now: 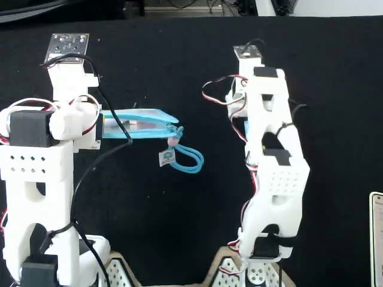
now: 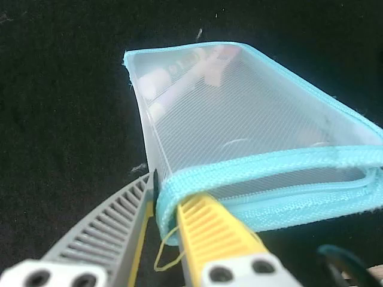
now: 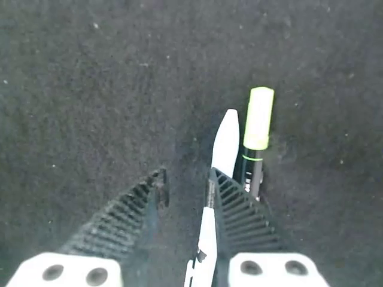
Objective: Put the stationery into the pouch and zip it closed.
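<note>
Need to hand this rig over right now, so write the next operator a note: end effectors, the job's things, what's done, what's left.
Left end effector: shut on the pouch, pinching one end of its teal zip band.
Right end effector: open, low over the black cloth. The white pen lies between its fingers, close against one of them, ungripped. The yellow-capped marker lies just beside the pen.
Done: some pale items show through the pouch's mesh.
Left: pen and marker into the pouch, then zip it closed. The zip looks open.
</note>
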